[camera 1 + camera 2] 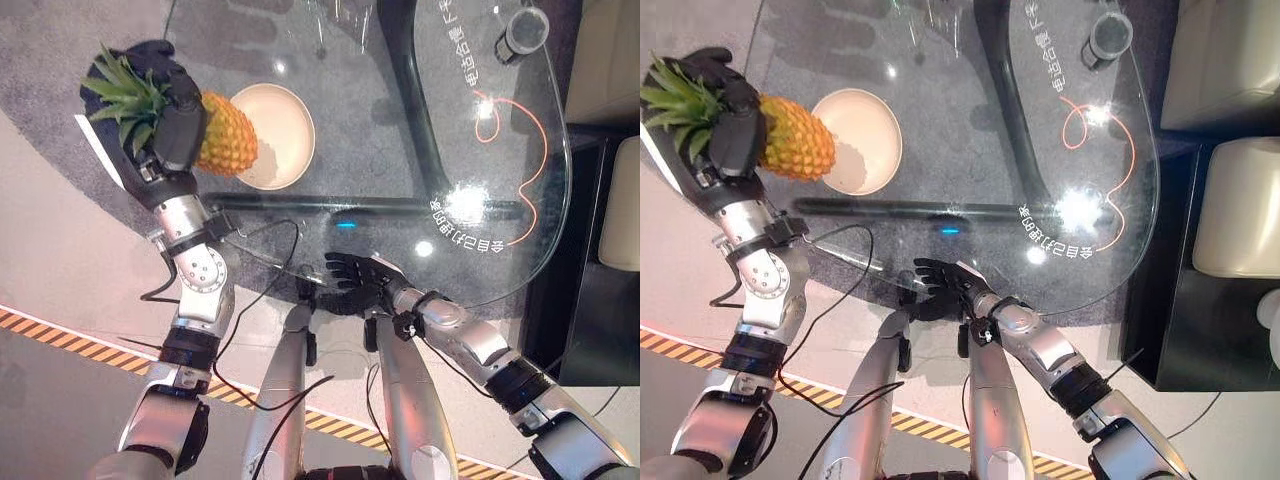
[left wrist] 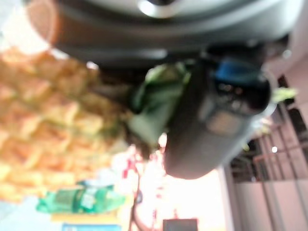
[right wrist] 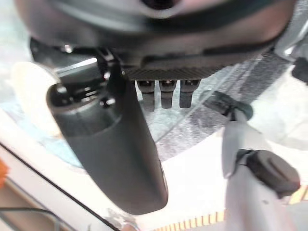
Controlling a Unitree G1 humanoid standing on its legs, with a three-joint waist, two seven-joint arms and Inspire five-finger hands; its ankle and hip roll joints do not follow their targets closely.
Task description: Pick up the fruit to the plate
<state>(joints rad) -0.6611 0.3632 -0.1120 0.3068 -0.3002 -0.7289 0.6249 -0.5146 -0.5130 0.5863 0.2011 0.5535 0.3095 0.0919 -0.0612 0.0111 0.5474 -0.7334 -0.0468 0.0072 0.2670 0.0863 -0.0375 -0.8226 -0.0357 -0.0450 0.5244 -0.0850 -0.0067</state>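
Note:
A pineapple [image 1: 228,133] with an orange-yellow body and green crown hangs tilted above the glass table's left part, its body end over the rim of the cream plate [image 1: 285,125]. My left hand [image 1: 168,120] is shut on it at the crown end; the left wrist view shows the thumb [image 2: 211,120] pressed by the leaves and the fruit's body [image 2: 43,125]. My right hand [image 1: 352,282] rests low at the table's near edge, fingers straight and holding nothing; in its wrist view the thumb [image 3: 115,144] stands out and the fingers [image 3: 166,94] point away.
The rounded glass table [image 1: 520,170] has a dark frame beneath and a bright light glare [image 1: 465,203]. A dark cylindrical cup [image 1: 522,32] stands at its far right. Cream seats [image 1: 1230,210] flank the right side. Striped floor tape [image 1: 60,335] runs along the lower left.

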